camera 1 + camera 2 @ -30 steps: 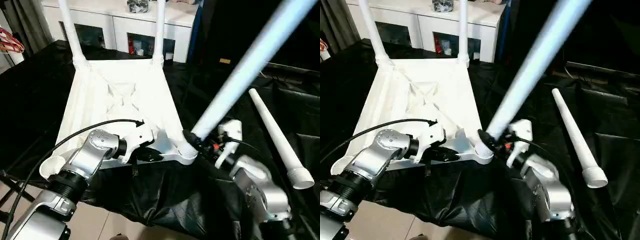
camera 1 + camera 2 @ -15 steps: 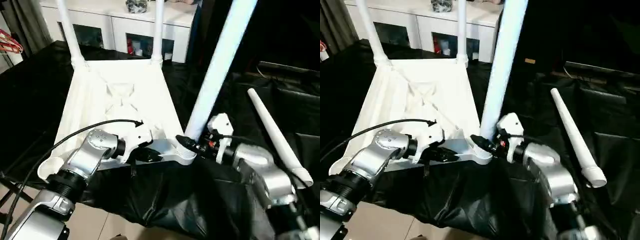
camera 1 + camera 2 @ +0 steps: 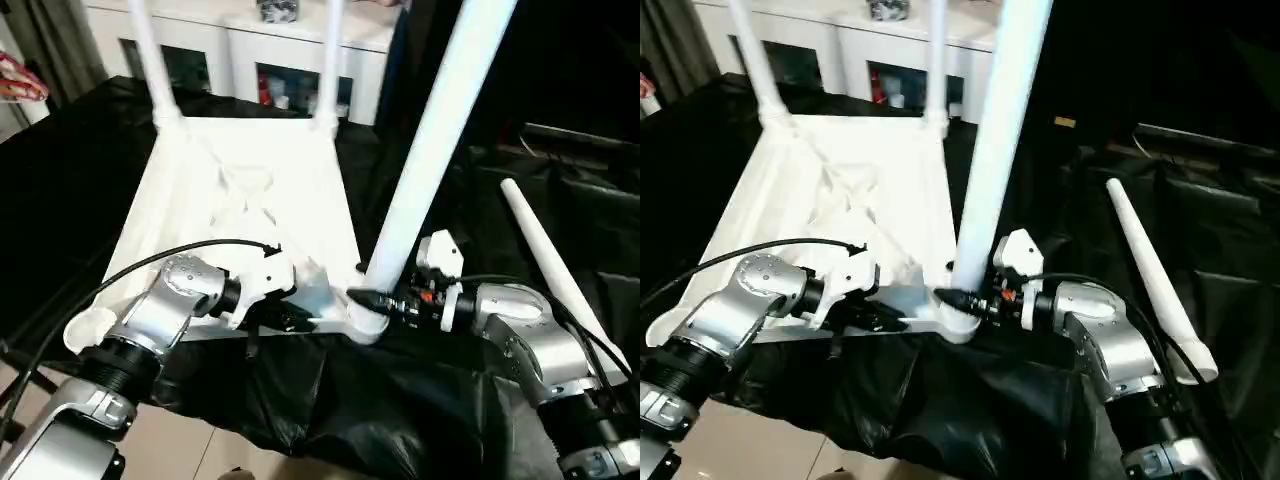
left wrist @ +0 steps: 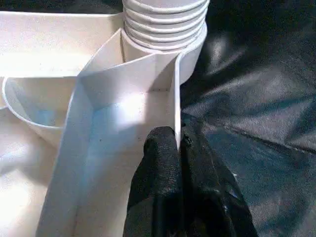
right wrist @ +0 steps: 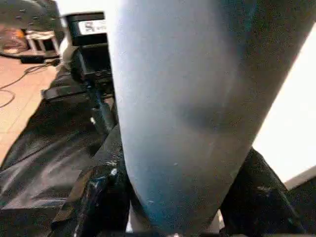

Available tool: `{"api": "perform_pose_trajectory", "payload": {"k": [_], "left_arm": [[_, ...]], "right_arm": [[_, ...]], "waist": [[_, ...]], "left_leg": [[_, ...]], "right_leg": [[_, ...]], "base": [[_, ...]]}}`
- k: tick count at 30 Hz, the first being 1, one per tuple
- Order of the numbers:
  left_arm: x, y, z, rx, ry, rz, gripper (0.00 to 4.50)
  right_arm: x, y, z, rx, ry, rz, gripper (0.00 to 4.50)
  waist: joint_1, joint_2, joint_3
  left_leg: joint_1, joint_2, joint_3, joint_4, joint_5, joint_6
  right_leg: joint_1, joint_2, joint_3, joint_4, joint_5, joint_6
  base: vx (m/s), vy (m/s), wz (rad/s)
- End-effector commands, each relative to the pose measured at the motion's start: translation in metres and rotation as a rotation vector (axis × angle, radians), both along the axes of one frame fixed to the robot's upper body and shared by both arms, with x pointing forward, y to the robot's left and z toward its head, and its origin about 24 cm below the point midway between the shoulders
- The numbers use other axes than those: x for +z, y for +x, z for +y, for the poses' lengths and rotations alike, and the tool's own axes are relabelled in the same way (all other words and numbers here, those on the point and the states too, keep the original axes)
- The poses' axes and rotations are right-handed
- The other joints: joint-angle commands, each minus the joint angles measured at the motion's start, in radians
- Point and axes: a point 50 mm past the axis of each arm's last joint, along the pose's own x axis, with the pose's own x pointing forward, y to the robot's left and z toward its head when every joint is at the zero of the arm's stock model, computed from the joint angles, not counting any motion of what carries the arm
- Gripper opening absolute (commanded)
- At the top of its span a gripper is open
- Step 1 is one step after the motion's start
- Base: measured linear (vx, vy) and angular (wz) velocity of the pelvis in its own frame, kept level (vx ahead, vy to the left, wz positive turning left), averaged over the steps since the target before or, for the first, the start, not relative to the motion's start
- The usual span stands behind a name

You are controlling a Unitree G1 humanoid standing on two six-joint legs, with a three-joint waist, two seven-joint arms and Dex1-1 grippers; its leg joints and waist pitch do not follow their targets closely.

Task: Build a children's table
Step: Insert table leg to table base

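Observation:
The children's table top [image 3: 240,190] lies upside down on black cloth, ribbed underside up. Two white legs [image 3: 150,50] [image 3: 330,50] stand upright in its far corner sockets. A third leg [image 3: 430,150] rises almost upright from the near right corner socket [image 3: 365,322]. My right gripper [image 3: 372,298] is shut around that leg's lower end, one black finger [image 5: 101,195] on each side of it. My left gripper [image 4: 177,140] is shut on the thin near rim wall [image 4: 175,98] beside that socket. A fourth leg [image 3: 550,270] lies loose on the cloth to the right.
The near left corner socket [image 3: 88,325] is open and lies short of the cloth's front edge. A white cabinet with glass doors [image 3: 250,60] stands behind the table. Black cloth [image 3: 60,180] covers the work surface, with tiled floor [image 3: 200,450] below its front edge.
The held leg has swung from leaning far right to nearly upright in the near right socket, and my right forearm came round with it. My left gripper kept its hold on the rim.

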Motion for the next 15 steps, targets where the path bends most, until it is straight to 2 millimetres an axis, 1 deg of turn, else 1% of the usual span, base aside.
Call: {"api": "perform_pose_trajectory", "payload": {"k": [1, 3, 4, 5, 7, 8, 9, 10, 11, 12, 13, 14, 15], "left_arm": [[0.012, 0.007, 0.002, -0.019, 0.02, -0.037, 0.0], [0.012, 0.009, 0.003, -0.011, 0.022, -0.04, 0.0], [0.013, 0.01, 0.003, 0.011, 0.014, -0.048, 0.0], [0.013, 0.01, 0.003, 0.011, 0.014, -0.048, 0.0], [0.015, 0.016, 0.001, 0.081, -0.003, -0.077, 0.0], [0.015, 0.016, 0.001, 0.081, -0.003, -0.077, 0.0], [0.016, 0.02, -0.001, 0.128, -0.017, -0.089, 0.0], [0.02, 0.025, -0.006, 0.193, -0.044, -0.112, 0.0], [0.02, 0.025, -0.006, 0.193, -0.044, -0.112, 0.0], [0.024, 0.03, -0.013, 0.257, -0.075, -0.134, 0.0], [0.028, 0.034, -0.021, 0.31, -0.102, -0.157, 0.0], [0.028, 0.034, -0.021, 0.312, -0.102, -0.157, 0.0], [0.029, 0.035, -0.025, 0.327, -0.109, -0.165, 0.0]], "right_arm": [[-0.035, -0.014, -0.008, 0.026, -0.094, 0.16, 1.87], [-0.035, -0.014, -0.008, 0.032, -0.091, 0.158, 1.87], [-0.034, -0.013, -0.007, 0.032, -0.086, 0.158, 1.87], [-0.034, -0.013, -0.007, 0.032, -0.086, 0.158, 1.87], [-0.033, -0.006, -0.005, -0.008, -0.07, 0.145, 1.87], [-0.033, -0.006, -0.005, -0.008, -0.07, 0.145, 1.87], [-0.033, -0.001, -0.005, -0.057, -0.058, 0.141, 1.87], [-0.032, 0.008, -0.005, -0.145, -0.042, 0.126, 1.87], [-0.032, 0.008, -0.005, -0.145, -0.042, 0.126, 1.87], [-0.032, 0.018, -0.005, -0.253, -0.036, 0.114, 1.87], [-0.033, 0.027, -0.006, -0.366, -0.049, 0.106, 1.87], [-0.033, 0.028, -0.006, -0.369, -0.049, 0.106, 1.87], [-0.034, 0.031, -0.006, -0.406, -0.05, 0.107, 1.87]], "waist": [[0.001, 0.006, -0.048], [0.001, 0.006, -0.049], [0.002, 0.009, -0.05], [0.001, 0.006, -0.049], [0.0, 0.006, -0.049], [0.0, 0.007, -0.046], [0.002, 0.007, -0.044], [0.0, 0.01, -0.042], [-0.003, 0.008, -0.038], [-0.002, 0.008, -0.041], [-0.004, 0.007, -0.04], [-0.006, 0.009, -0.04], [-0.012, 0.007, -0.043]], "left_leg": [[0.007, 0.055, -0.012, -0.08, -0.102, 0.043], [0.006, 0.056, -0.013, -0.08, -0.103, 0.035], [0.007, 0.056, -0.014, -0.081, -0.099, 0.032], [0.006, 0.056, -0.014, -0.08, -0.1, 0.031], [0.007, 0.055, -0.013, -0.081, -0.112, 0.03], [0.008, 0.056, -0.014, -0.084, -0.136, 0.023], [0.01, 0.057, -0.014, -0.086, -0.163, 0.015], [0.011, 0.058, -0.014, -0.088, -0.179, 0.008], [0.011, 0.057, -0.016, -0.092, -0.22, -0.007], [0.012, 0.057, -0.019, -0.093, -0.23, -0.02], [0.011, 0.059, -0.018, -0.093, -0.227, -0.026], [0.007, 0.058, -0.021, -0.094, -0.219, -0.032], [-0.002, 0.055, -0.025, -0.096, -0.202, -0.036]], "right_leg": [[0.046, -0.091, 0.048, -0.063, -0.025, -0.261], [0.048, -0.091, 0.047, -0.062, -0.025, -0.26], [0.049, -0.091, 0.047, -0.06, -0.013, -0.261], [0.049, -0.091, 0.047, -0.06, -0.005, -0.262], [0.048, -0.091, 0.046, -0.062, -0.019, -0.263], [0.046, -0.092, 0.046, -0.067, -0.06, -0.263], [0.046, -0.093, 0.047, -0.072, -0.11, -0.255], [0.043, -0.094, 0.048, -0.074, -0.135, -0.254], [0.041, -0.096, 0.047, -0.082, -0.209, -0.244], [0.044, -0.098, 0.047, -0.085, -0.258, -0.228], [0.042, -0.1, 0.049, -0.085, -0.267, -0.225], [0.044, -0.1, 0.047, -0.083, -0.268, -0.221], [0.052, -0.098, 0.045, -0.081, -0.256, -0.209]], "base": [[0.0, 0.0, 0.0], [0.0, 0.0, 0.0], [0.0, 0.0, 0.0], [0.0, 0.0, 0.0], [0.0, 0.0, 0.0], [0.0, 0.0, 0.0], [0.0, 0.0, 0.0], [0.0, 0.0, 0.0], [0.0, 0.0, 0.0], [0.0, 0.0, 0.0], [0.0, 0.0, 0.0], [0.0, 0.0, 0.0], [0.0, 0.0, 0.0]]}}
